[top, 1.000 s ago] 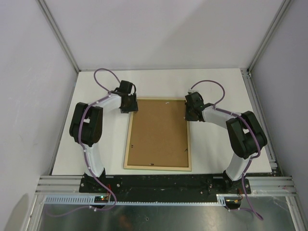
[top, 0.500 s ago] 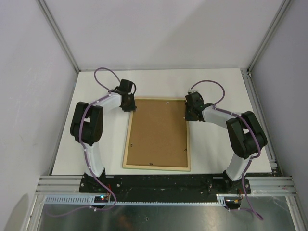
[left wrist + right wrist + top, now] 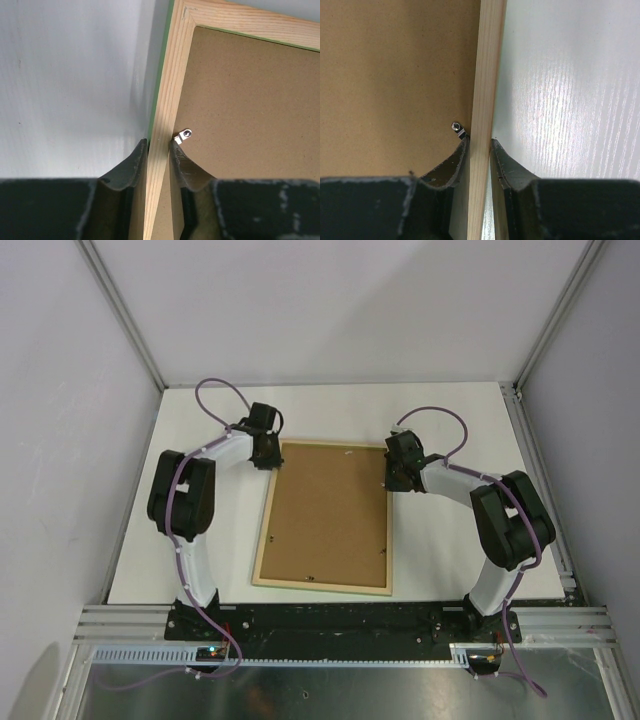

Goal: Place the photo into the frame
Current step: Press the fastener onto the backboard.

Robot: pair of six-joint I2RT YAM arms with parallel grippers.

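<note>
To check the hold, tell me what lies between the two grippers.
The frame lies there, back up, with its brown backing board filling it. The left gripper and right gripper each pinch a side rail. The top view shows it.

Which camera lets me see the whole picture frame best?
The top external view. It shows the whole frame lying back up, all four wooden edges around the brown board. The left wrist view shows only a corner and the right wrist view only a short piece of one edge, close up.
</note>
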